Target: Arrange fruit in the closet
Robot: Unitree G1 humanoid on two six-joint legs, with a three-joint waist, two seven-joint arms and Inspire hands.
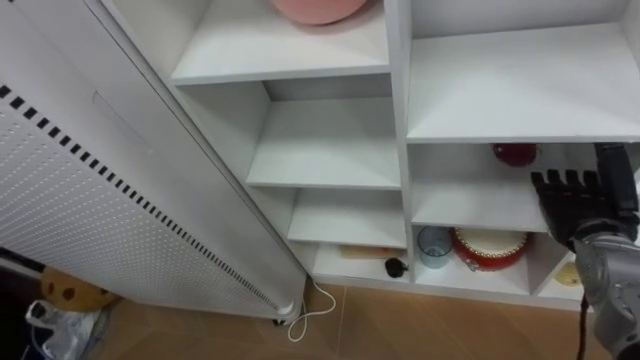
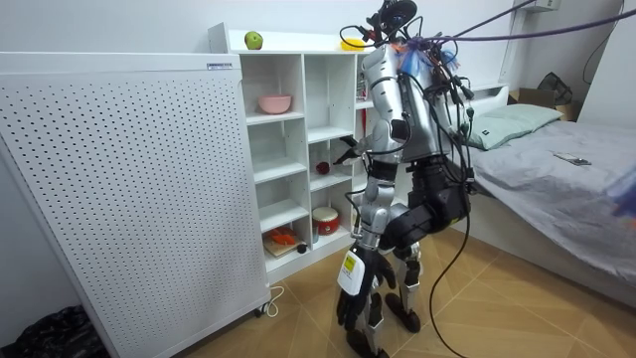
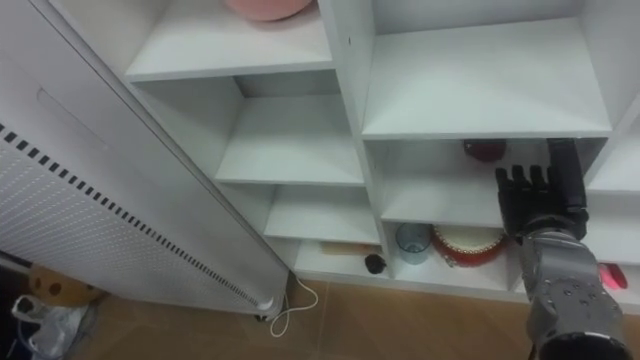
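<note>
- A dark red fruit [image 1: 515,153] sits at the back of a middle compartment in the middle column of the white closet [image 1: 398,100]. It is round, so it has no long axis to line up with.
- The right hand [image 1: 568,208] is raised in front of that column, just below the fruit and to its right. Its fingers [image 1: 560,182] are loose and hold nothing.
- From those fingers the fruit lies up, to the left and deeper into the shelf, near but not touching. This looks like the gap a reach would have to close.
- The left hand [image 2: 354,298] hangs low beside the robot's legs, well apart from the fruit. Whether its fingers are curled cannot be told.
- A green apple [image 2: 253,40] rests on the closet's top.
- A pink bowl [image 2: 275,103] sits on an upper left shelf.
- A blue cup [image 1: 434,245] and a round red tin [image 1: 490,248] stand side by side on the bottom shelf.
</note>
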